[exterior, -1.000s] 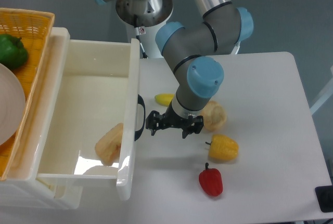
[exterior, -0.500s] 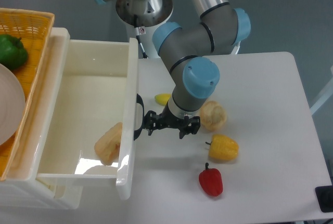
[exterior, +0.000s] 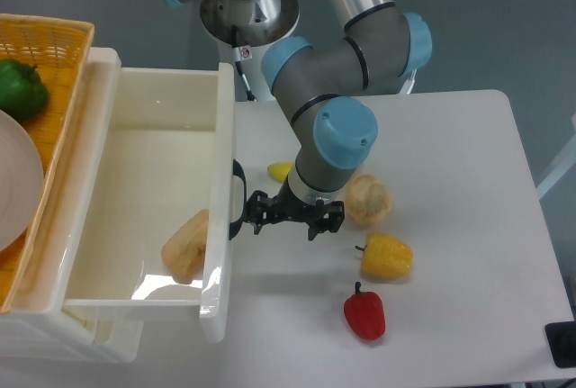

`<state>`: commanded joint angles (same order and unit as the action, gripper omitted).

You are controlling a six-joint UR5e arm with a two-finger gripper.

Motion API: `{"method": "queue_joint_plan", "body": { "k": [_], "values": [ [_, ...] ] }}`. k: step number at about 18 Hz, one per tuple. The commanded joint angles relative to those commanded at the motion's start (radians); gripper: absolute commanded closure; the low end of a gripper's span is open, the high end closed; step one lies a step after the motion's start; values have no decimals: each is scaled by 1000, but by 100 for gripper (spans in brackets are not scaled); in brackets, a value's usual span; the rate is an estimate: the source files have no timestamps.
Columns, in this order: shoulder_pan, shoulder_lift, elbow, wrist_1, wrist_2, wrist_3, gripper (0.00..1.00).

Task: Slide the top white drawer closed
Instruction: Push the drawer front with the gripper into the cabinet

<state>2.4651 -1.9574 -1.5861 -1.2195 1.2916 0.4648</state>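
White tabletop: spread-open jaws (exterior: 284,214) press beside the top white drawer (exterior: 148,199) front.

Colours as I read them from my station:

- top white drawer (exterior: 144,136): glossy cream-white inside and out; black curved handle (exterior: 236,199) on its front panel.
- Pale tan piece (exterior: 184,246) in the drawer.
- gripper (exterior: 285,218): black.
- arm (exterior: 337,73): grey links, sky-blue joint caps.
- table (exterior: 450,154): plain white.
- red pepper (exterior: 364,312): red, with a dark stem.
- yellow pepper (exterior: 387,256): yellow.
- Small yellow item (exterior: 280,171): yellow.
- Round beige item (exterior: 369,200): beige.
- wicker basket (exterior: 56,55): orange weave.
- green pepper (exterior: 22,87): deep green.
- plate (exterior: 16,181): off-white.
- I note a grey-blue backdrop (exterior: 504,19).
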Motion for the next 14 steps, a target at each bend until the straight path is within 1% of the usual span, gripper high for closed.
{"method": "queue_joint_plan", "body": {
  "k": [5,14],
  "values": [
    [-12,9,0,0,-21,-2,0],
    [-49,14,0,0,-17,-5,0]
  ]
}}
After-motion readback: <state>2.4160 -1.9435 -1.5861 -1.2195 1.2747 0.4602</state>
